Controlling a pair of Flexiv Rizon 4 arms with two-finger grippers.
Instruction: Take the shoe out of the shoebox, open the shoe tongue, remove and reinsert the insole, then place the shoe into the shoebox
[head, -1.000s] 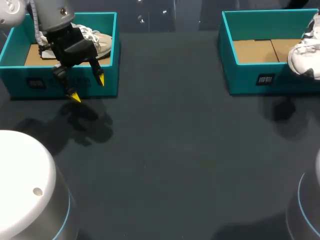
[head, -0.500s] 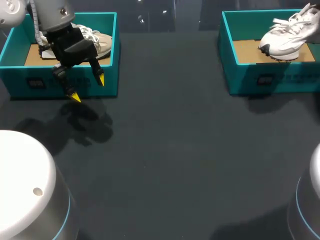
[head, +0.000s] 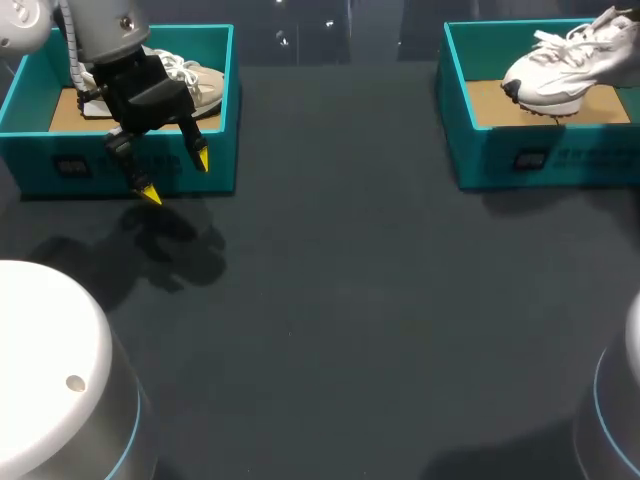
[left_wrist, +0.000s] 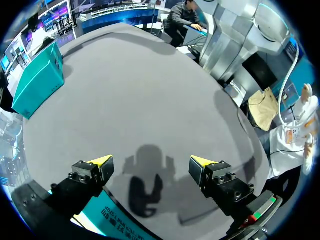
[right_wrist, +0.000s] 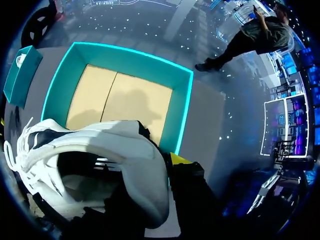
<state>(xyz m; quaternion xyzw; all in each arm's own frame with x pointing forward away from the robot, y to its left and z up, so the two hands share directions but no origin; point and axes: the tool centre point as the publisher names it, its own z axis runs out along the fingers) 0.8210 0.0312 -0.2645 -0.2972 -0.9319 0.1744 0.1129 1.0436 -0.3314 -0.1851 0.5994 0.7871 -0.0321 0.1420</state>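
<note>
A white shoe (head: 556, 68) hangs roughly level just above the right teal shoebox (head: 500, 155), toe toward the table's middle. In the right wrist view my right gripper (right_wrist: 161, 166) is shut on the heel wall of the white shoe (right_wrist: 100, 147). One yellow fingertip (right_wrist: 180, 159) shows outside it, the other is hidden inside the shoe. The shoebox (right_wrist: 186, 107) with its tan floor lies below. In the head view this gripper is out of sight. My left gripper (head: 175, 177) stands open over the front wall of the left teal shoebox (head: 60, 165).
A beige shoe (head: 196, 80) lies in the left shoebox. In the left wrist view my left gripper (left_wrist: 150, 165) is over bare dark tabletop, with the left box's front wall (left_wrist: 107, 222) under it and the right shoebox (left_wrist: 37, 82) far off at the upper left.
The white shoe has swung from hanging at the right edge to a level pose further left over the right shoebox. My left arm has not moved.
</note>
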